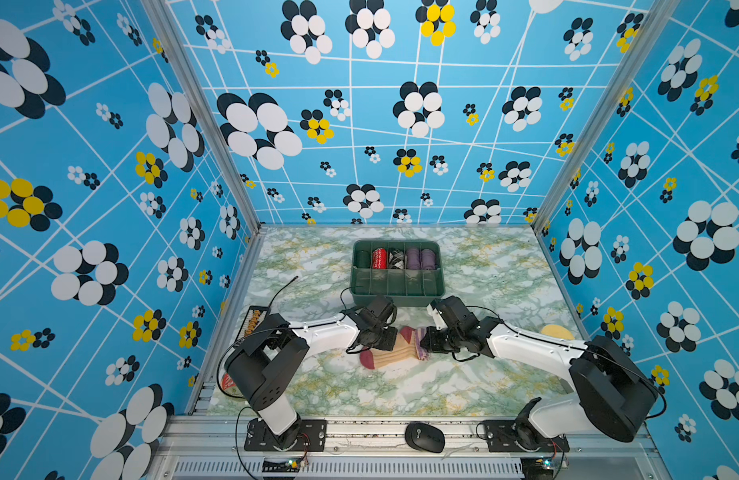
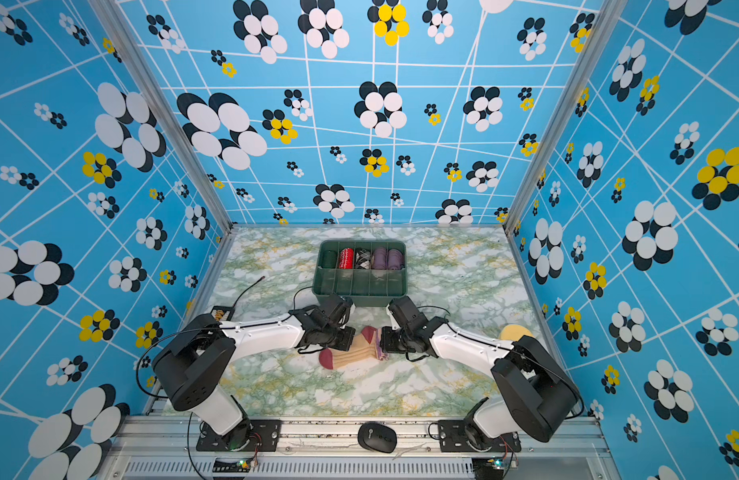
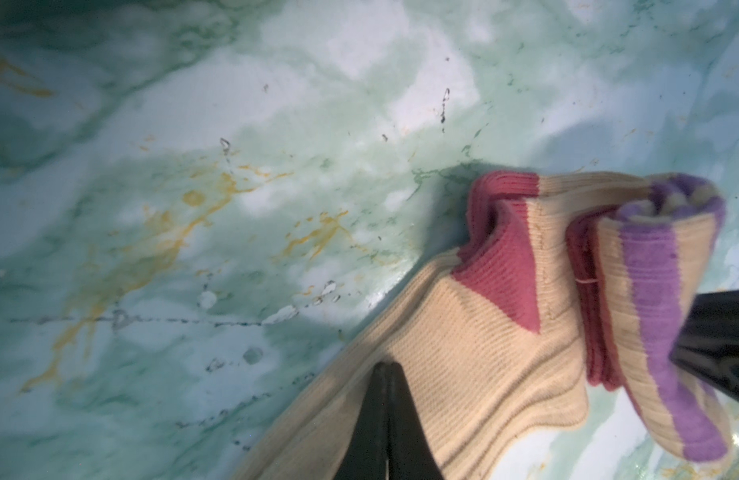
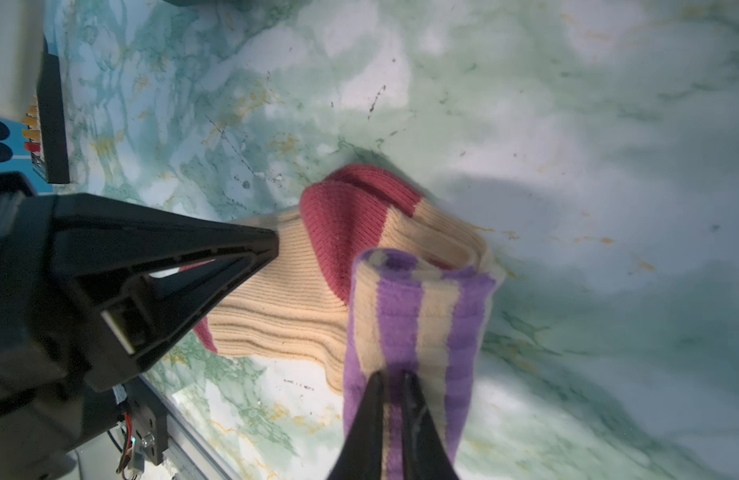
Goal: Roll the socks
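- Pinching a thin fold of the socks (image 3: pixel 484 365) at the tan ribbed foot with the left gripper (image 3: pixel 385 370), fingers pressed tight together on the cloth.
- Clamping the purple-striped cuff end of the same socks with the right gripper (image 4: pixel 390 376), fingers drawn almost together and the doubled cuff caught between them.
- Meeting nearly tip to tip low over the marbled table (image 1: pixel 401 395) in both top views, with only the socks between the two grippers.
- Folded back from the right gripper's side toward the left gripper: cuff end, curled over on itself, purple stripes outward.
- Humped up between the two grippers, on the side away from the arm bases: maroon heel.
- Trailing past the left gripper on the side toward the arm bases: maroon toe, flat on the table.
- Standing near both grippers, beyond them from the arm bases: green bin (image 1: pixel 413 300), divided into compartments, with a red roll (image 1: pixel 379 257) and purple rolls (image 1: pixel 419 258) in the row farthest from the grippers.
- Resting well apart from both grippers, on the metal rail between the arm bases: black computer mouse (image 1: pixel 424 437).
- Lying well off to the right gripper's outer side, near the table edge behind the right arm: pale yellow object (image 1: pixel 556 331), partly hidden, kind not clear.
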Controlling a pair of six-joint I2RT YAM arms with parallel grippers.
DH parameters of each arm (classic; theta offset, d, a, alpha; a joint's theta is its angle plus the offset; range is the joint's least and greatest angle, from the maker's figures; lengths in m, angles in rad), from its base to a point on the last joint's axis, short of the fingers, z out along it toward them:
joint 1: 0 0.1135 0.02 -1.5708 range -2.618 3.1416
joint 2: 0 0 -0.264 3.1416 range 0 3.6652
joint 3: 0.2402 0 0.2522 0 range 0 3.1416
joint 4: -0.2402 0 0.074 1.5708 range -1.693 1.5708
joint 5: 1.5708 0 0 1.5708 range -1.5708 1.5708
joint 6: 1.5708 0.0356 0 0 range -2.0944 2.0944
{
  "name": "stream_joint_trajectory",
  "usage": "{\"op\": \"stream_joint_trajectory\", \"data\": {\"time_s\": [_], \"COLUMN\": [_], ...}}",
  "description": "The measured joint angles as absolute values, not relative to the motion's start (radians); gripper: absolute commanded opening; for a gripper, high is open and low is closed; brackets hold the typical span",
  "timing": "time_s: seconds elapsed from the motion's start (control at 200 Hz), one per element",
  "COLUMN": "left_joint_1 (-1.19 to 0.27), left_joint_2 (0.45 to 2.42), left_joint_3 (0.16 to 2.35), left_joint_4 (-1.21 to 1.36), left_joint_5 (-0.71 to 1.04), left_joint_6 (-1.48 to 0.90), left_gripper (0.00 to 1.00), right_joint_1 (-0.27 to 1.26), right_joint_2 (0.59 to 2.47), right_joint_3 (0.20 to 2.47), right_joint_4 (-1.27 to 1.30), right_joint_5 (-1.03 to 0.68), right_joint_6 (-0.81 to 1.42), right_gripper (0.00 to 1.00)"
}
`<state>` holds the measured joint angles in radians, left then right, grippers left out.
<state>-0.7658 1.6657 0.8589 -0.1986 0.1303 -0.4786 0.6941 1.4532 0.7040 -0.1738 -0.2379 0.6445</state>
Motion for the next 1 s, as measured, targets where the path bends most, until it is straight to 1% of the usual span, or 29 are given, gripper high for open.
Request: {"op": "stream_joint_trajectory", "data": {"time_s": [0.13, 0.38, 0.565, 0.835, 1.0], "left_joint_1": [-0.766, -0.768, -0.796, -0.838, -0.856], "left_joint_2": [1.660, 1.588, 1.582, 1.647, 1.671], "left_joint_3": [0.857, 0.857, 0.859, 0.860, 0.861], "left_joint_4": [-0.186, -0.152, -0.119, -0.036, -0.011], "left_joint_5": [0.149, 0.215, 0.265, 0.349, 0.369], "left_joint_6": [-0.480, -0.501, -0.517, -0.563, -0.585], "left_gripper": [0.06, 0.06, 0.05, 0.04, 0.05], "right_joint_1": [0.696, 0.698, 0.698, 0.698, 0.698], "right_joint_2": [1.471, 1.543, 1.579, 1.586, 1.586], "right_joint_3": [0.712, 0.715, 0.715, 0.709, 0.698], "right_joint_4": [-0.163, -0.084, -0.028, 0.010, 0.028], "right_joint_5": [-0.238, -0.255, -0.272, -0.271, -0.270], "right_joint_6": [0.649, 0.678, 0.706, 0.743, 0.749], "right_gripper": [0.13, 0.08, 0.06, 0.06, 0.06]}}
